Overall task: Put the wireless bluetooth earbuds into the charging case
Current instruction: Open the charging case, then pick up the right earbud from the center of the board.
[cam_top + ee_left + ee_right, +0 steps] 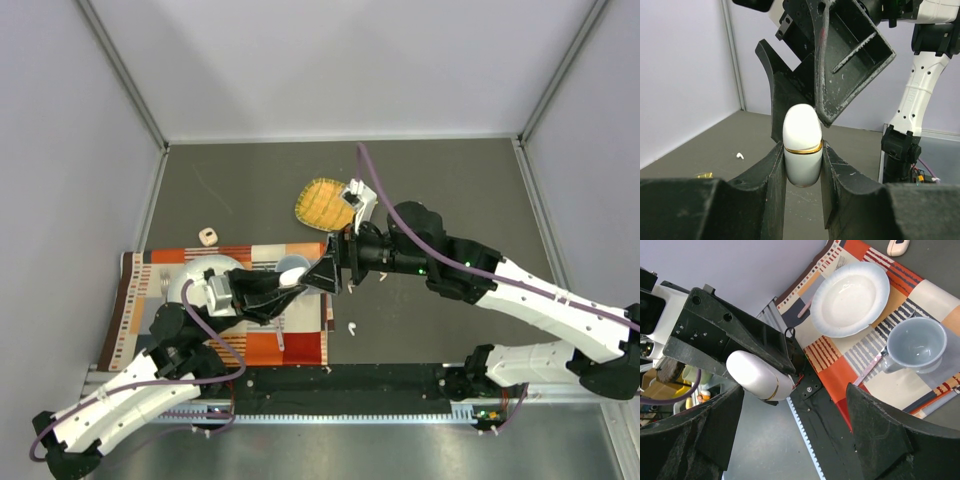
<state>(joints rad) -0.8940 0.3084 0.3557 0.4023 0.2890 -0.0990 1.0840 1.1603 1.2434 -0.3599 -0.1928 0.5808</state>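
My left gripper is shut on the charging case, a white capsule with a gold band, lid closed, held upright above the table. The case also shows in the right wrist view. My right gripper is open, its fingers standing on either side of the case's top end, one close against it. One tiny white earbud lies on the grey table right of the placemat; it also shows in the left wrist view. Other earbuds also lie on the grey table, near my right gripper.
A striped orange placemat carries a white plate, a pale blue cup and a pink-handled spoon. A yellow waffle-like piece and a small cream object lie further back. White walls enclose the table.
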